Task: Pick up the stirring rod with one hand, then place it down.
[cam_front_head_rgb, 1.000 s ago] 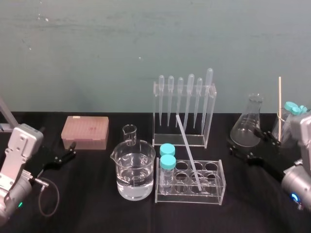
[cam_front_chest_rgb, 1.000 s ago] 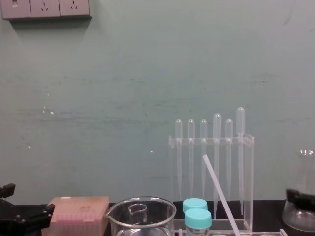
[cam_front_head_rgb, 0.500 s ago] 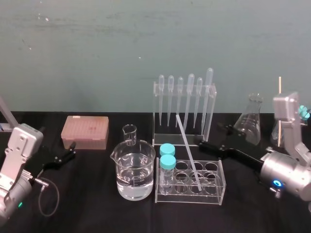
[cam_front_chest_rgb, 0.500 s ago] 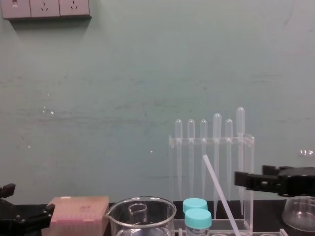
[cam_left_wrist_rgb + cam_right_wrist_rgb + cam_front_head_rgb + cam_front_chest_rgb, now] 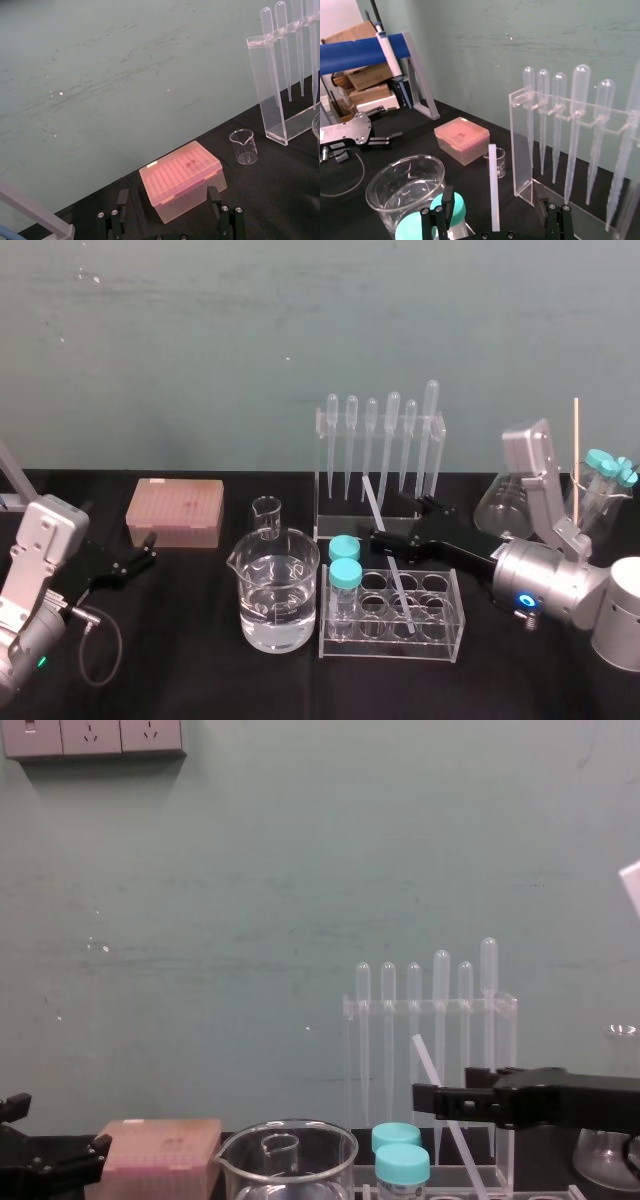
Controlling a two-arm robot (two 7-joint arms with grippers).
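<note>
The stirring rod (image 5: 371, 494) is a thin translucent white stick leaning in the clear tube rack (image 5: 443, 622), its top tilted back toward the pipette stand. My right gripper (image 5: 400, 519) reaches in from the right at the rod's upper half. It is open, one black finger on each side. In the right wrist view the rod (image 5: 493, 170) stands upright between the spread fingers of the gripper (image 5: 494, 201), touching neither. The chest view shows this gripper (image 5: 442, 1088) level with the rod (image 5: 424, 1055) just below its top. My left gripper (image 5: 130, 562) rests open at the far left.
A water-filled beaker (image 5: 275, 590) and two blue-capped vials (image 5: 345, 560) stand left of the rod. Behind it is the pipette stand (image 5: 380, 465). A small beaker (image 5: 266, 515) and pink tip box (image 5: 175, 510) sit left, a flask (image 5: 510, 500) right.
My right arm has swung in from the table's right edge to the left, bringing its open fingers either side of the rod. The rod and left arm have not moved.
</note>
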